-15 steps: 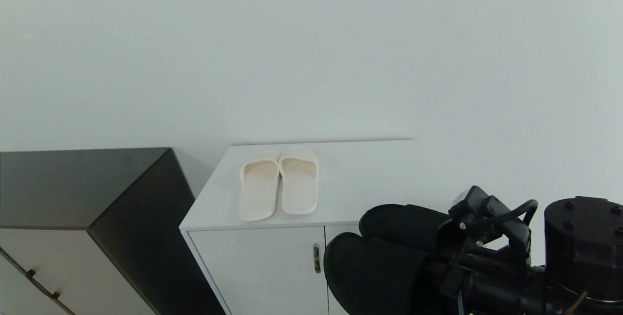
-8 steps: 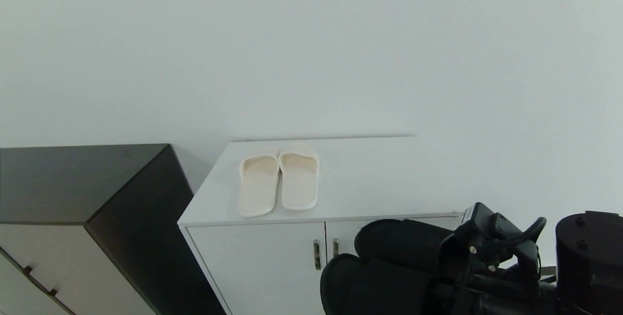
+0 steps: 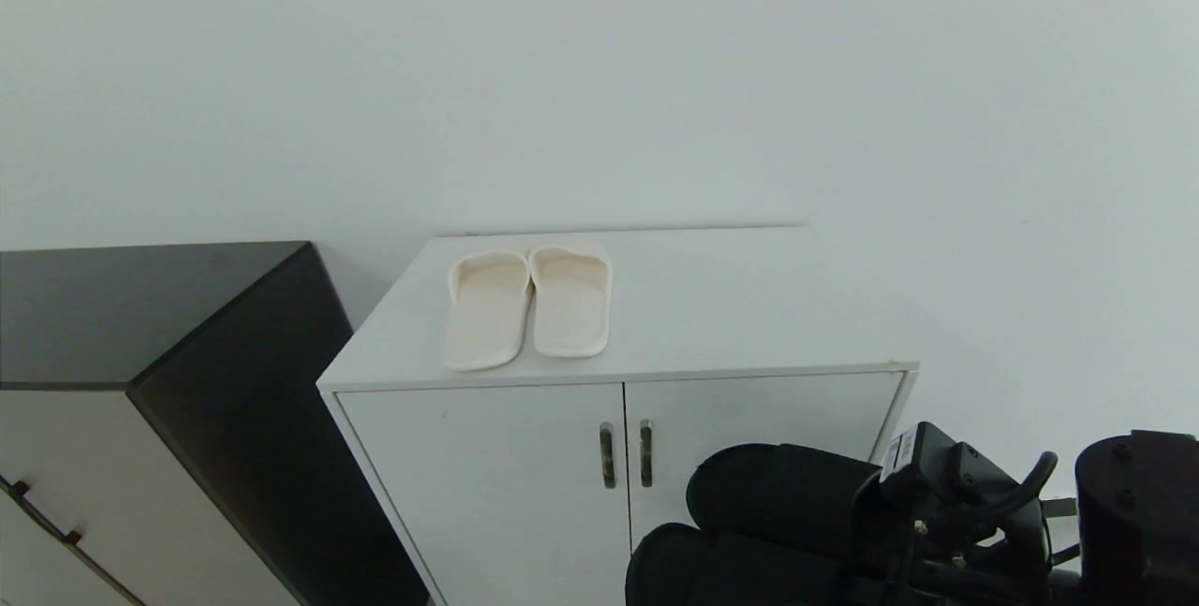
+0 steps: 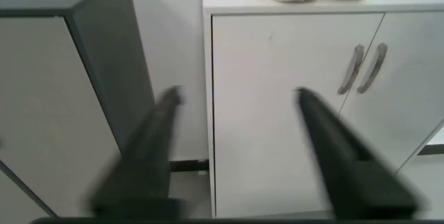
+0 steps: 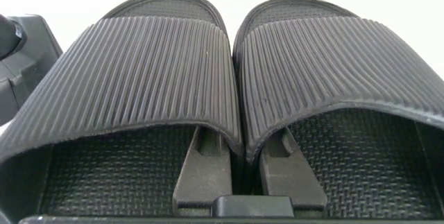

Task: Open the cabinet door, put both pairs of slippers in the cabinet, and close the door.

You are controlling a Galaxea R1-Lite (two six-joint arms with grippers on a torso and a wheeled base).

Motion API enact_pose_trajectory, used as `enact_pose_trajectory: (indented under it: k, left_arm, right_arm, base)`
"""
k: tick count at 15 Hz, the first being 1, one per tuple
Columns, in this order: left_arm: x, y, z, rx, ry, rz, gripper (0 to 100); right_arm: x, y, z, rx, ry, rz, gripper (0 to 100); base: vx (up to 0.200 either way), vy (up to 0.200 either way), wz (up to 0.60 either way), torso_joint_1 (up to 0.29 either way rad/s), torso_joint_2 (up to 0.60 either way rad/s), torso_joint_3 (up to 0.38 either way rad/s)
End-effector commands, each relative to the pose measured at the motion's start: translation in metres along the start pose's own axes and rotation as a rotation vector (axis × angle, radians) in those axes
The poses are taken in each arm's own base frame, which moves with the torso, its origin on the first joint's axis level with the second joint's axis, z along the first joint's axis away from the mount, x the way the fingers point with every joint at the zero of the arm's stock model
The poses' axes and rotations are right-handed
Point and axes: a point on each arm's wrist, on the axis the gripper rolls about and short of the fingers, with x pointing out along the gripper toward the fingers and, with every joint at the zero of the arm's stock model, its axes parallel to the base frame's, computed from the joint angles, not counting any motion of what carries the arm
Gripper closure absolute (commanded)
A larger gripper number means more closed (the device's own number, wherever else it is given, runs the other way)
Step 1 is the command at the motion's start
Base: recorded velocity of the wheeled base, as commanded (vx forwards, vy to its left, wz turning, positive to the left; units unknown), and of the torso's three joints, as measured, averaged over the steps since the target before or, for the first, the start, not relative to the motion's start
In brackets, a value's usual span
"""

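White wall behind white cabinet (image 3: 740, 306), both doors shut, cream slippers (image 3: 562, 306) side by side on its top toward the left end, dark cabinet (image 3: 234, 400) just beside it, right gripper (image 5: 243, 179) clamped on black slippers (image 3: 749, 522) low before the right door, left gripper (image 4: 236, 96) jaws spread wide, empty, facing the left door.

The white cabinet (image 3: 731, 306) in the middle of the head view looks like smooth, matt laminate, with 2 dull metal handles (image 3: 607, 454). The cream slippers (image 3: 529, 306) on top look like smooth, matt foam or rubber. The black slippers (image 5: 146, 71), at lower right, have ribbed straps and finely textured matt footbeds. The dark cabinet (image 3: 140, 306) at left has a faint sheen on top.
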Motion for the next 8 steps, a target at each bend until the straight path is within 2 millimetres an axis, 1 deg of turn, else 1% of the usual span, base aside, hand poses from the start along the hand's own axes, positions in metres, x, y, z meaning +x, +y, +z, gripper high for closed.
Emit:
enact_pose_trajectory:
  k: [1,4,6,7,8]
  left_arm:
    - [0.0000,0.0000,0.0001,0.000,-0.002,0.000,0]
    - [0.0001,0.0000,0.0000,0.002,0.001,-0.002,0]
    - [0.0001,-0.0004,0.0000,0.014,0.001,-0.016,0]
    - [0.0001,-0.0004,-0.0003,0.028,0.004,-0.019,0]
    - [0.0015,-0.0007,0.0005,0.076,0.022,-0.039,0]
  right_arm:
    - [0.0004,0.0003,-0.0010,-0.001,0.004,0.002,100]
    - [-0.0015,0.0003,-0.0032,-0.007,0.009,0.000,100]
    - [0.0022,0.0001,-0.0058,-0.010,0.027,0.003,100]
    - [0.0052,-0.0002,-0.0084,-0.010,0.044,0.003,100]
    - [0.0058,0.0001,-0.0089,-0.011,0.047,0.005,100]
  base:
    - [0.000,0.000,0.00,-0.227,0.55,0.320]
    - [0.000,0.000,0.00,-0.222,0.54,0.325]
    - [0.000,0.000,0.00,-0.198,0.52,0.312]
    - [0.000,0.000,0.00,-0.188,0.52,0.315]
    - [0.000,0.000,0.00,-0.183,0.52,0.310]
